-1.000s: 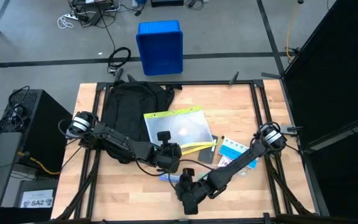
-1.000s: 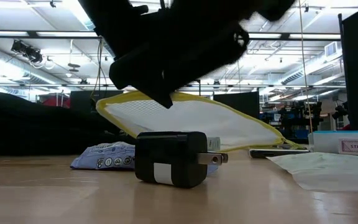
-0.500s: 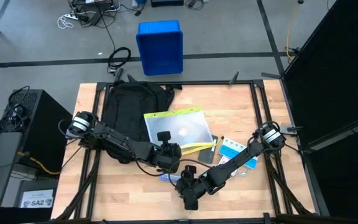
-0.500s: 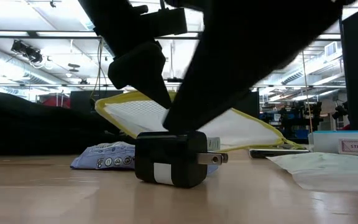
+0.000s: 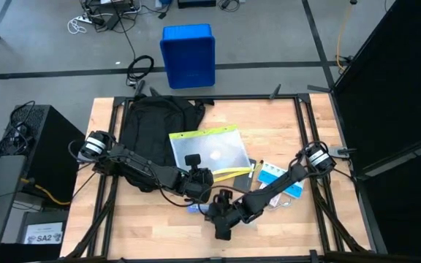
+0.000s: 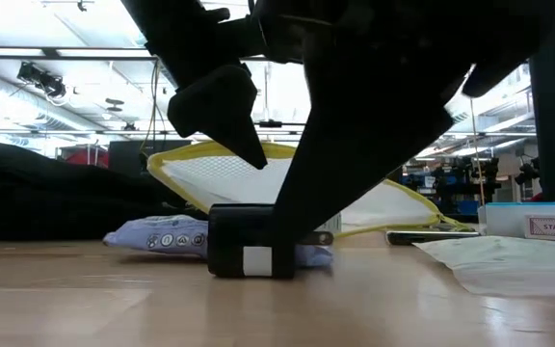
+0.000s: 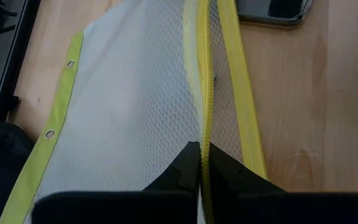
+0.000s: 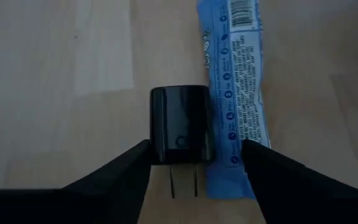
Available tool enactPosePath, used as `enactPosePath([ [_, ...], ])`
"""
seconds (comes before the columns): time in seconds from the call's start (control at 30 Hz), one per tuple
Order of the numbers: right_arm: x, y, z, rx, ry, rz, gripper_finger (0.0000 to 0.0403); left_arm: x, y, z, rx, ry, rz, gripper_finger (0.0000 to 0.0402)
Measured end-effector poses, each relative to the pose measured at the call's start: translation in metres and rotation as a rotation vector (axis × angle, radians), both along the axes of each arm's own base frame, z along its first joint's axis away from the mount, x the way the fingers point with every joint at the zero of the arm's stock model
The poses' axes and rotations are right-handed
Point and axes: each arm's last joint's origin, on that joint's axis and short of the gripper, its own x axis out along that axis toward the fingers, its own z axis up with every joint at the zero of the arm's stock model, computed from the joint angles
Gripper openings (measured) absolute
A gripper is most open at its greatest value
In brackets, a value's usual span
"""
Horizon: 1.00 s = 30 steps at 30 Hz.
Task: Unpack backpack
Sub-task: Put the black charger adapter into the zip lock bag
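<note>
Straddling a glossy black cube-shaped wall charger (image 8: 180, 132), the right pincer (image 8: 194, 163) is standing open, fingers either side, with a crinkled blue foil packet (image 8: 235, 74) just beside it. Its arm is reaching low across the wooden worktop (image 5: 283, 124). The left pincer (image 7: 201, 163) is pinching shut on the yellow-edged white mesh zip pouch (image 7: 135, 93). The large black fabric backpack (image 5: 148, 120) is lying at the worktop's far left.

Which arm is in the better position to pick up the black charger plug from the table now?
The right arm. Its gripper is open with the black charger plug between its fingers. The left gripper is shut on the yellow-edged mesh pouch, so it is busy.
</note>
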Motion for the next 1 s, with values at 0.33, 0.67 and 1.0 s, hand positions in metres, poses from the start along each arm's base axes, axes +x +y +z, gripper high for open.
enactPosePath([
  [0.33, 0.001, -0.004, -0.002, 0.000, 0.011, 0.024, 0.0107, 0.000, 0.000, 0.000, -0.003, 0.001, -0.002, 0.0000],
  [0.67, -0.005, 0.003, 0.002, 0.046, 0.042, 0.070, 0.0107, 0.000, 0.000, 0.000, -0.005, 0.002, -0.003, 0.0000],
  [1.0, -0.030, 0.012, 0.035, -0.028, 0.029, 0.022, 0.0093, 0.000, 0.000, 0.000, -0.005, 0.003, -0.003, 0.0000],
])
